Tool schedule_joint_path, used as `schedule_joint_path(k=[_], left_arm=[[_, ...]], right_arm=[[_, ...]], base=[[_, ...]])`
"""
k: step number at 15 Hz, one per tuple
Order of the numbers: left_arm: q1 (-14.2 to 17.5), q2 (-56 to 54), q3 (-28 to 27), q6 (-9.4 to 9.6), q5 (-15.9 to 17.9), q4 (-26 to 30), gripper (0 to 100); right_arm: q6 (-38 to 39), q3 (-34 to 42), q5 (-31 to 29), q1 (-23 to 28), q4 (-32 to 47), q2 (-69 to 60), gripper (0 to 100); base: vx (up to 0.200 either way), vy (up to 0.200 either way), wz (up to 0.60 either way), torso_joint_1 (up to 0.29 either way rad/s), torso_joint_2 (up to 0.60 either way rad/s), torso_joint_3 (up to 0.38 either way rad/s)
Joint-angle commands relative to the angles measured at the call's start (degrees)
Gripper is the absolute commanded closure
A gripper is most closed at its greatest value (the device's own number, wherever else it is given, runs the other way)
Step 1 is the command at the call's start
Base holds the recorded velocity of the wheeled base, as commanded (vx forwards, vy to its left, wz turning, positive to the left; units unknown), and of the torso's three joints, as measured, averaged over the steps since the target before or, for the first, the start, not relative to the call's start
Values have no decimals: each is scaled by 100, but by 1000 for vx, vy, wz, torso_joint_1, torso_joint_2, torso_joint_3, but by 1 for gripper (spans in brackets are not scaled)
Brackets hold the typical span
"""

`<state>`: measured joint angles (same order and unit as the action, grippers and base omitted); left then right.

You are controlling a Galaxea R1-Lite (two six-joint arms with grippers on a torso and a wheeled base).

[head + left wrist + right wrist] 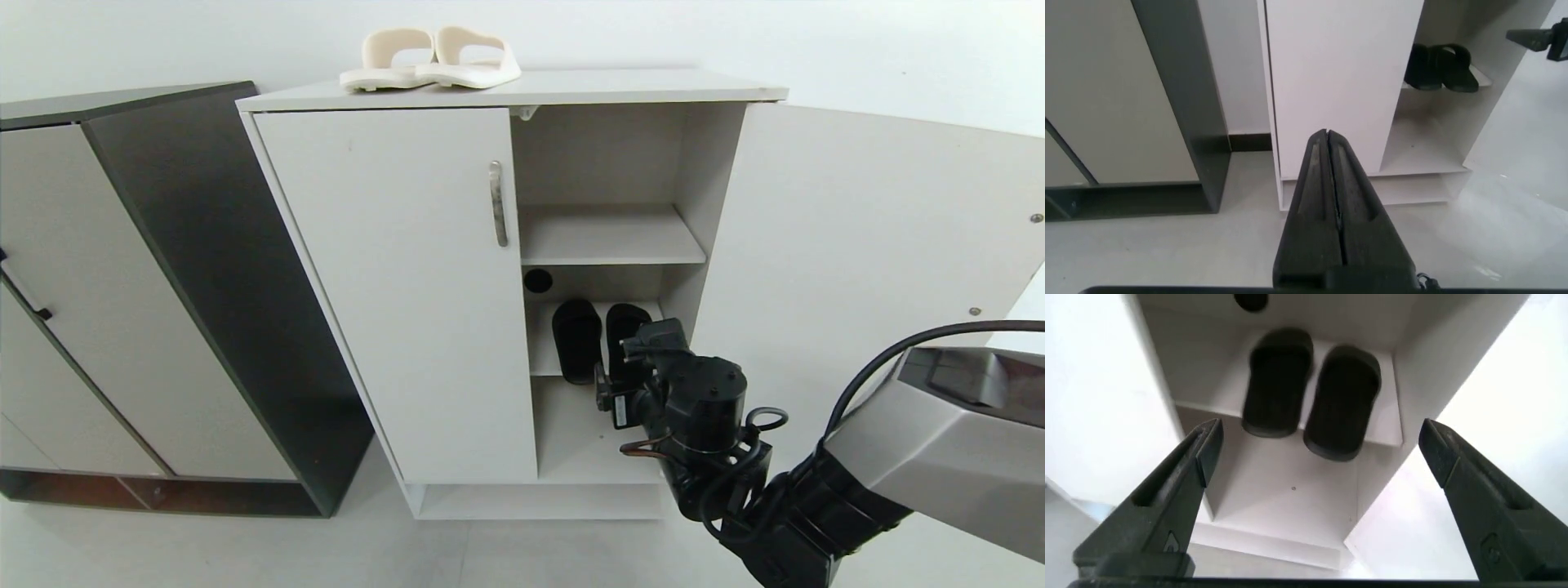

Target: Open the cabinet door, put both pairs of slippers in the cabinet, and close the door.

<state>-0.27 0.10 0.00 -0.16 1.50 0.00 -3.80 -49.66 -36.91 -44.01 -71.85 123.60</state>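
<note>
Right pincer (pixel 1320 433) gapes empty, centre-right; black pair (pixel 575 339) sits shelved just ahead. I'd back straight out, then rise for the white pair (pixel 433 59) atop the cabinet (pixel 637 82), upper centre.

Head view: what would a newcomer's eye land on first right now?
The cream slippers stand out first, sitting on top of the white cabinet and not yet inside. Next come the black slippers, side by side on the lower shelf behind the wide-open right door. The right gripper hangs open just in front of that black pair.
</note>
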Motion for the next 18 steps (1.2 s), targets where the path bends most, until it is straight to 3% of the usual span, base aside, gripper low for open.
schedule_joint_path(k=[1, 5, 18], left_arm=[[0, -1, 0, -2, -1, 0, 100], [0, -1, 0, -2, -1, 0, 100], [0, -1, 0, -2, -1, 0, 100]], right_arm=[[-6, 71, 17, -3, 4, -222, 0], [-15, 45, 17, -3, 4, -187, 0], [-103, 256, 246, 6, -4, -99, 0]], base=[[0, 0, 0, 0, 0, 0], [0, 0, 0, 0, 0, 0], [0, 200, 0, 3, 3, 2]])
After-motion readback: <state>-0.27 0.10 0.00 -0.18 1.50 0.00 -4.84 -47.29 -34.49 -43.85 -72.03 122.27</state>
